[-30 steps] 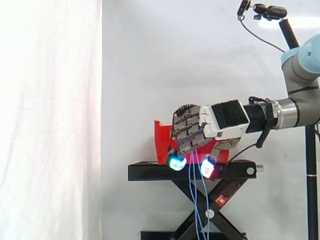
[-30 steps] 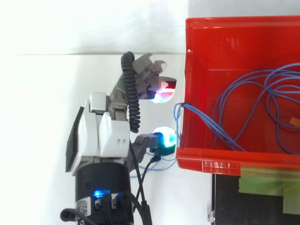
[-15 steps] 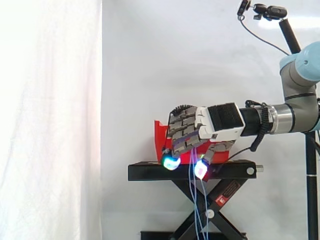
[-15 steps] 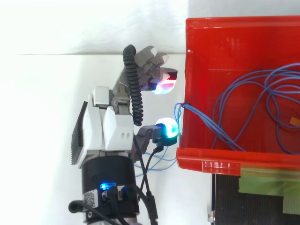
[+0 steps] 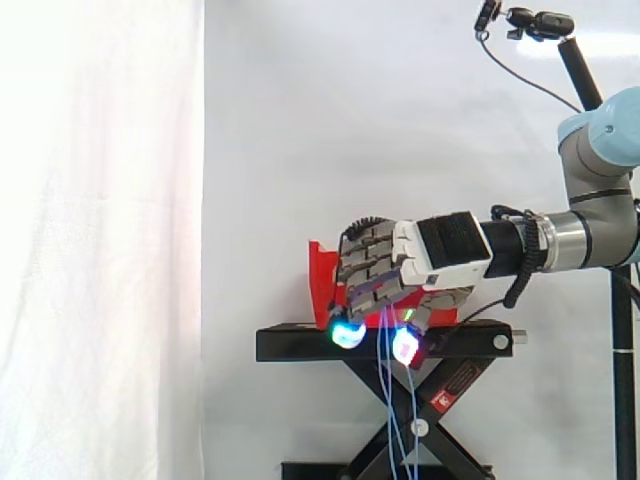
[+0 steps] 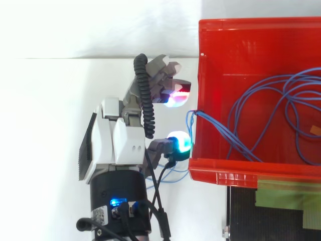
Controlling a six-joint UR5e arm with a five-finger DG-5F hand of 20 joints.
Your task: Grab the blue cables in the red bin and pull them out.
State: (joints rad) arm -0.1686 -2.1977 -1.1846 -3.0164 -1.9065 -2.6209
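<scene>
The red bin [image 6: 241, 50] fills the right of the top view, with the blue cables [image 6: 220, 133] coiled on its floor. A few strands climb over its left wall and drop outside. In the side view these strands hang straight down past the black scissor stand [image 5: 300, 345] that carries the bin, probably because that overhanging length is the easiest part to catch. The hand [image 6: 113, 143] sits just outside that wall at centre left, palm turned toward the bin. Its fingers are bent downward, and the fingertips [image 5: 348, 333] and the glowing thumb pad [image 6: 179, 142] are parted. The hanging strands run through the gap between them, and no pinch on them can be seen. This looks like a set-up for closing on the strands and drawing them away from the bin.
</scene>
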